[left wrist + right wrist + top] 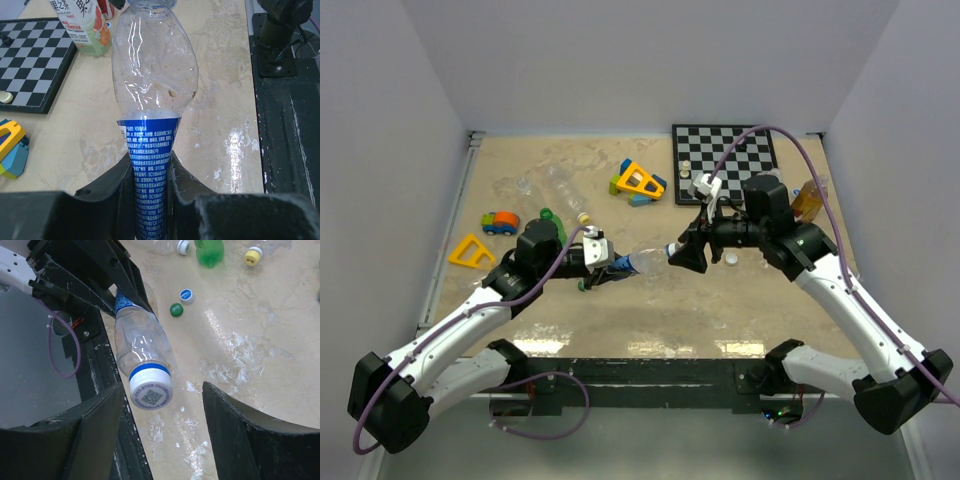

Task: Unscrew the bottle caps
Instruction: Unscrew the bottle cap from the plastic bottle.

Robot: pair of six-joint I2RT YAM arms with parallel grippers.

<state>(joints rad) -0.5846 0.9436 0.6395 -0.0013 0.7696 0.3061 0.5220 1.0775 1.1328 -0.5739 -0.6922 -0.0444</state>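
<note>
Chinese print covers the blue label [149, 175]; white cap [151, 390] carries QR code.

A white cap [151, 393] with a blue band and a printed square code on top is sitting screwed on the clear bottle [142, 347], pointing into my right hand [164, 392], touching neither finger. A green cap [175, 309] and a blue-and-white cap [186, 295] are lying loose, side by side, on the worktop [260, 340]. A yellow cap [254, 256] is resting farther off.

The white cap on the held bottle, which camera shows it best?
Right wrist: the white cap faces the lens, large, between the right gripper's open fingers. Top external shows only a speck. Left wrist shows the bottle body, cap cut off.
</note>
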